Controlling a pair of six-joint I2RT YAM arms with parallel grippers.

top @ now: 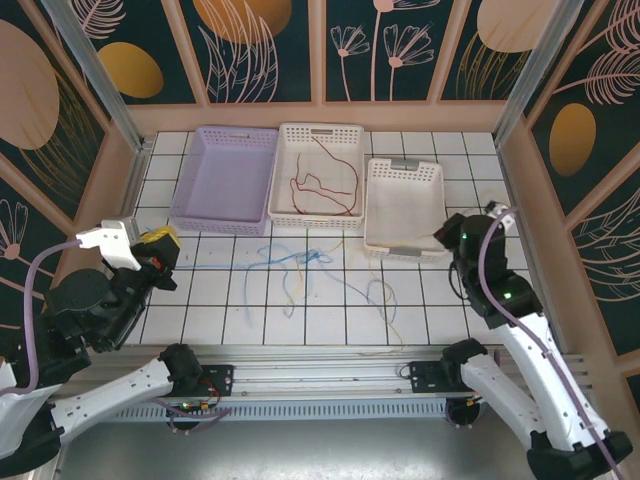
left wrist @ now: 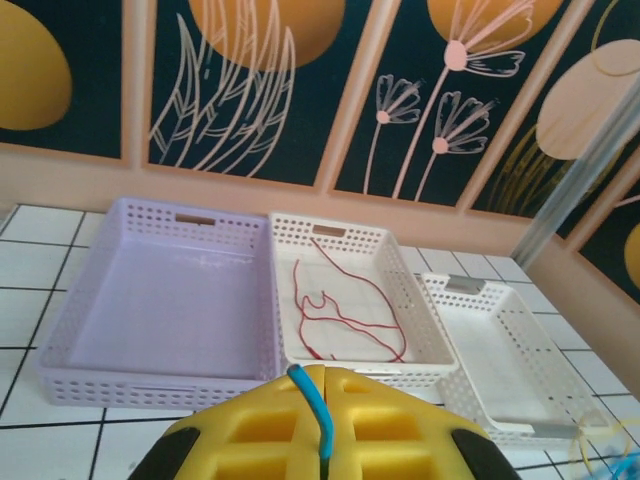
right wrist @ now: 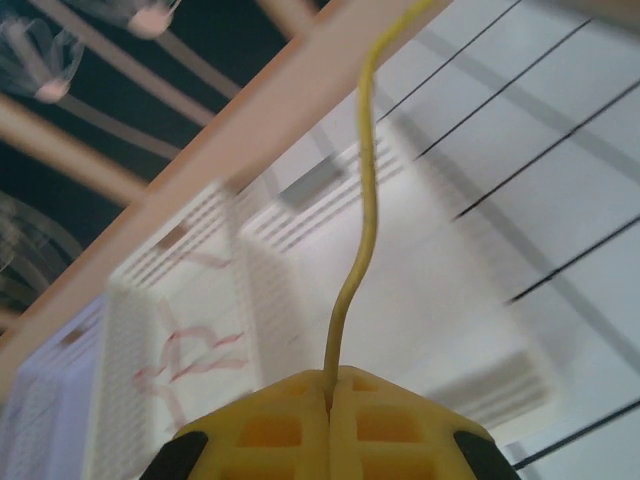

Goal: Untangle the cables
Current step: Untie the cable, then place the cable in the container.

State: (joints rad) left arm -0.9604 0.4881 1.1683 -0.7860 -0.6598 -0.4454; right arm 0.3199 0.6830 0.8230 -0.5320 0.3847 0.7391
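Wrist views: both grippers clenched on cables above the tiled table [top: 200, 320].
The left gripper [left wrist: 322, 375] pinched a blue cable [left wrist: 312, 405] between its closed fingers, while the right gripper [right wrist: 332, 378] grasped a yellow cable [right wrist: 362, 230]. A red cable [left wrist: 299, 300] lay looped inside the middle white basket [left wrist: 350, 235].

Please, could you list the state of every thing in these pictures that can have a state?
Left end effector: shut on blue cable.
Right end effector: shut on yellow cable.
Red cable: lying loose in middle white basket.
Purple basket: empty.
Right white basket: empty.
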